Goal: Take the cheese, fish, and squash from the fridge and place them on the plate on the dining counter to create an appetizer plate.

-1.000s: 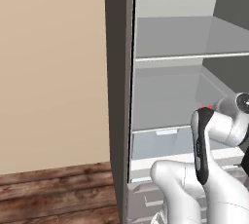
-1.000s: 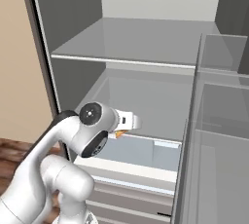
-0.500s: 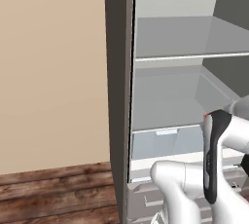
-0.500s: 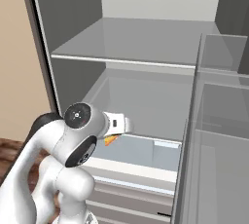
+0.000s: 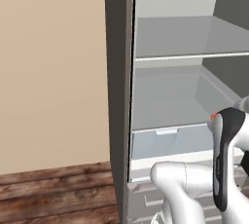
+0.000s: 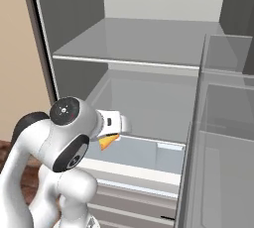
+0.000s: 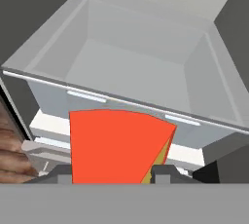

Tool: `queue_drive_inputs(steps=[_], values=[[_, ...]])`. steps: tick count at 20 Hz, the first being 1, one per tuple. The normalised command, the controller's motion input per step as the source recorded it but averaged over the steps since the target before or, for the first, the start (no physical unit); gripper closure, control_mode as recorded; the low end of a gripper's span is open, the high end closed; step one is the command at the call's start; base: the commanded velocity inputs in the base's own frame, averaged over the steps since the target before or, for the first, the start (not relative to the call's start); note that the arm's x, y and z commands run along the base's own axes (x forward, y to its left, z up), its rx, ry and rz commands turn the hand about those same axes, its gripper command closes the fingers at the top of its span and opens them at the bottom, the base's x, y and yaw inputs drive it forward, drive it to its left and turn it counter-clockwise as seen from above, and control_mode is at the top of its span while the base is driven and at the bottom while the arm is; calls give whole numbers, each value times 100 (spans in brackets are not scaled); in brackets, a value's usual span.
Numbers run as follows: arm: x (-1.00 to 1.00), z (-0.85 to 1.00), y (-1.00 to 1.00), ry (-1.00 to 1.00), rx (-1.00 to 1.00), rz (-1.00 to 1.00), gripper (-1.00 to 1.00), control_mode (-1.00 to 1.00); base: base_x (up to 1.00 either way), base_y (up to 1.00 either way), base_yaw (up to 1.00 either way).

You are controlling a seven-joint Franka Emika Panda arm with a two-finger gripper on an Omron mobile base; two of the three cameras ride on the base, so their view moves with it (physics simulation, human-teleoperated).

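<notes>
My end effector (image 7: 113, 173) is clamped on the cheese (image 7: 116, 145) (red side facing me), near the fridge (image 6: 149, 48) and its translucent drawer (image 7: 136, 79)

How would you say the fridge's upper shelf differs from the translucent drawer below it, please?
The upper shelf is a flat, see-through grey slab, while the translucent drawer is a see-through bin with walls. The shelf sits high in the fridge; the drawer sits low, level with the cheese. Both look empty.

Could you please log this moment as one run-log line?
phase: carry | gripper: shut on cheese | location: in front of open fridge, above drawer | plate: pending
</notes>
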Motion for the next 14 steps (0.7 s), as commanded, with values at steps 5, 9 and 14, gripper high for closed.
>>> queue_drive_inputs(steps=[5,9,14], values=[[0,0,0,0,0,0,100,100,-38,26,0],[0,0,0,0,0,0,100,100,-58,36,2],[0,0,0,0,0,0,100,100,-53,39,12]])
